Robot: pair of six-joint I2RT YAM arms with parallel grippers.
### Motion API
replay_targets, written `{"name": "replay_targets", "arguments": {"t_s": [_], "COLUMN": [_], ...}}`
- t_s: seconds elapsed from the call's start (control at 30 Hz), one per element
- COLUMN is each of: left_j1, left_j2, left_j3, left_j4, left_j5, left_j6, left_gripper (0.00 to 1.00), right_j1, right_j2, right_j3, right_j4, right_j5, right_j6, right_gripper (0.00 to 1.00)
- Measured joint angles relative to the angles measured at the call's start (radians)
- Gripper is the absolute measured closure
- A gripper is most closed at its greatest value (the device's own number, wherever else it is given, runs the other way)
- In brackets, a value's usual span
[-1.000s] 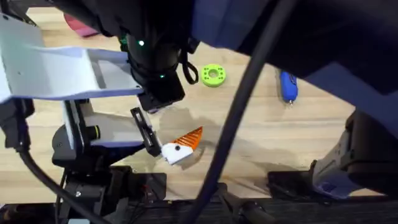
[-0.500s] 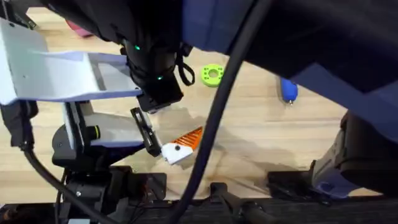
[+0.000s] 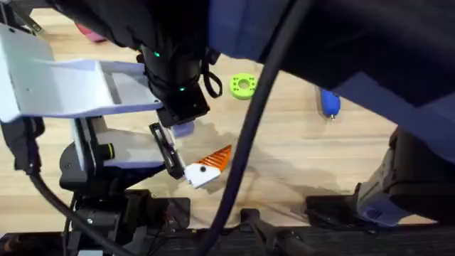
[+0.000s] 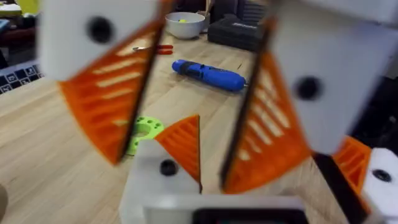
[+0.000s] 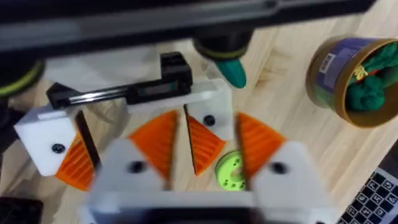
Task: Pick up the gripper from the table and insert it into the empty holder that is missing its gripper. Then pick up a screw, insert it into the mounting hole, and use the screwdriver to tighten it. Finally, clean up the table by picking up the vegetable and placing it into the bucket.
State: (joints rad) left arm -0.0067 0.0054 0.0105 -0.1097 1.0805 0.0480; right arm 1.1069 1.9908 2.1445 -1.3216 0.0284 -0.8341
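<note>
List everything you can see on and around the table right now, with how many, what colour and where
Screwdriver: one, blue, lying on the wood beyond the green ring.
Ring-shaped disc: one, bright green, flat on the table, left of the screwdriver in the overhead view.
Bucket: one, yellow-tan with a dark label, green and red toy vegetables inside.
Bowl: one, white, at the far end of the table.
Pliers: one, red-handled, just in front of the bowl.
Left gripper: white fingers, orange pads, open.
Right gripper: white fingers, orange pads, open.
</note>
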Motion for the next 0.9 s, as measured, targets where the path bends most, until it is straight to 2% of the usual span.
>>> {"name": "replay_targets", "arguments": {"t_s": [0.1,0.13,0.17,0.6,0.9], "left_j1": [0.0,0.0,0.0,0.0,0.0], "left_j2": [0.0,0.0,0.0,0.0,0.0], "left_j3": [0.0,0.0,0.0,0.0,0.0], "left_j4": [0.0,0.0,0.0,0.0,0.0], "left_j5": [0.0,0.0,0.0,0.0,0.0], "left_j6": [0.0,0.0,0.0,0.0,0.0], "left_gripper": [0.015,0.015,0.015,0.015,0.014], "right_j1": [0.0,0.0,0.0,0.0,-0.016], "right_j2": [0.0,0.0,0.0,0.0,-0.002], "right_j3": [0.0,0.0,0.0,0.0,0.0], "right_j4": [0.001,0.001,0.001,0.0,-0.014], "right_j5": [0.0,0.0,0.0,0.0,0.0], "right_j6": [0.0,-0.003,-0.001,0.008,0.091], "right_gripper": [0.148,0.045,0.02,0.01,0.009]}}
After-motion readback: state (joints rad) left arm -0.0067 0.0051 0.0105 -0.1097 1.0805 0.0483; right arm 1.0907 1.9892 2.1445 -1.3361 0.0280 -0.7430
